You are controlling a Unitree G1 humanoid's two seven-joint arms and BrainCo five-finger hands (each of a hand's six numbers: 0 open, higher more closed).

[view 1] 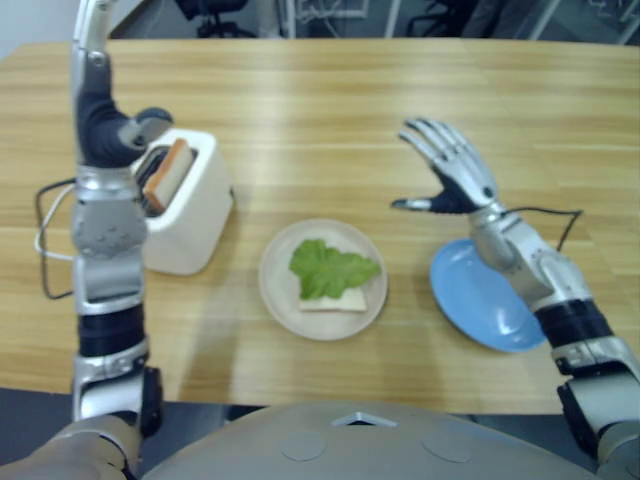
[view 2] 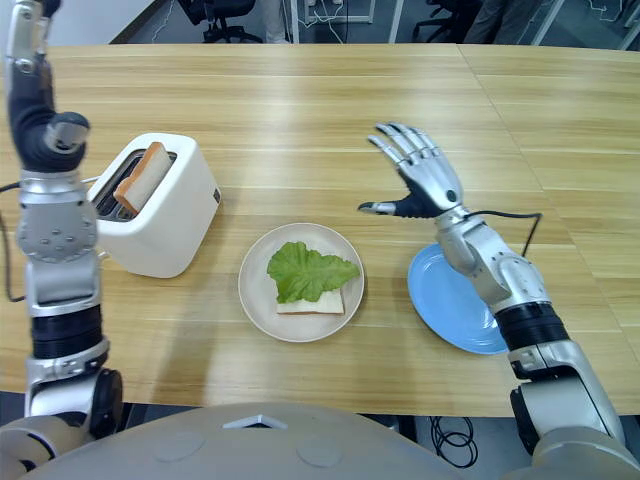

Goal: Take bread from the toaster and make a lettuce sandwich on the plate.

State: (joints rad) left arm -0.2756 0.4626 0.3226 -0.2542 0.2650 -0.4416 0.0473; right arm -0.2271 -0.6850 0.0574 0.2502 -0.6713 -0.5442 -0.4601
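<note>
**Fingers [view 2: 405, 140] fanned wide over the table, grasping nothing**

Fingers of the robot's right hand [view 2: 425, 185] are spread fully apart and hold nothing. The dark thumb points toward the robot's left. The hand, built of grey metallic segments, hovers above the pale wood-grain table [view 2: 300, 100], just beyond a blue plate [view 2: 450, 305] and to the right of the beige plate [view 2: 252, 300].

Two plates lie on the table, both round and smooth. The glossy blue plate sits partly under the right forearm and carries nothing that can be seen. The matte beige plate lies in the middle, near the front edge. It carries one square, pale base slice [view 2: 322, 303] with one ruffled green lettuce leaf [view 2: 305, 268] on top. The leaf covers most of the slice and leaves its near edge and right corner showing.

One white toaster [view 2: 170, 225], a rounded glossy box with two dark slots, stands to the left of the beige plate. One bread slice [view 2: 140, 178] with a brown crust leans tilted in a slot, its upper half sticking out.

The left arm [view 2: 55, 240] stands upright just beside the toaster. A thin black cable [view 1: 45, 250] loops on the table to the toaster's left.
</note>
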